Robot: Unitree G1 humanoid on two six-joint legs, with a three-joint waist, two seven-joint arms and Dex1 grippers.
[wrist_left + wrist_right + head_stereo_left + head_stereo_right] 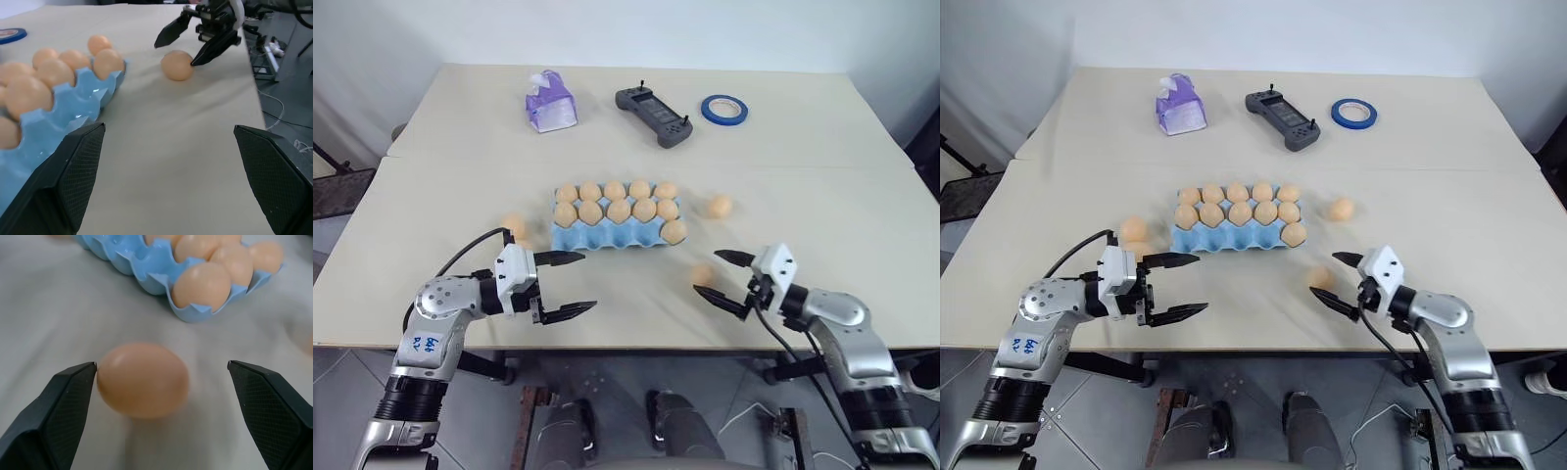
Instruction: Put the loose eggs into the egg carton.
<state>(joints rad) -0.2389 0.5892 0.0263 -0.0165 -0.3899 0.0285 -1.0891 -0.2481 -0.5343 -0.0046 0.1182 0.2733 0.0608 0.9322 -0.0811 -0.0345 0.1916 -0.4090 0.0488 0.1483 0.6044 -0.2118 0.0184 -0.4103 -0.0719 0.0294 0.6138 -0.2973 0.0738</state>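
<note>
— Eleven eggs are being counted in the egg carton [617, 233], with its near row mostly empty. What is lying around it?

— One loose egg [703, 275] near the carton's right corner is being flanked by the spread fingers of the right gripper [725, 279]. Another egg [720, 206] is sitting right of the carton, and one, possibly two, [514, 225] left. The left gripper [570, 285] is being held agape and empty before the carton.

The light blue egg carton [607, 235] lies flat on the table, with 11 tan eggs in its cups and 4 front cups empty. 4 loose eggs lie around it: two at left [514, 225], one at right [720, 206], one in front [703, 275]
</note>
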